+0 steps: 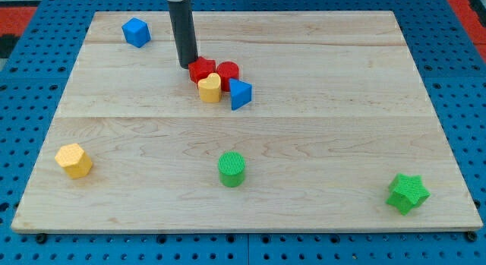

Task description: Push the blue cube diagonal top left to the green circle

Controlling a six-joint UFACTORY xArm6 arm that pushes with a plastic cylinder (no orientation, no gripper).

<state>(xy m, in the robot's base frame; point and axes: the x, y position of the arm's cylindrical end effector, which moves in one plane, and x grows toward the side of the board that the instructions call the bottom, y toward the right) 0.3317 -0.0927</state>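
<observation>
My tip (187, 65) touches the red star (201, 69), well apart from the blue cube (136, 32). The green circle (231, 169) stands lower on the counter (304, 143); there is no gripper to open or close

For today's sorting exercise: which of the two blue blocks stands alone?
The blue cube at the view's top left; the blue triangular block touches the red-and-yellow cluster.

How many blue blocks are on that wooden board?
2. A blue cube sits near the view's top left corner. A blue triangular block sits in the middle cluster, on its right side, beside the yellow block. None seems hidden.
</observation>
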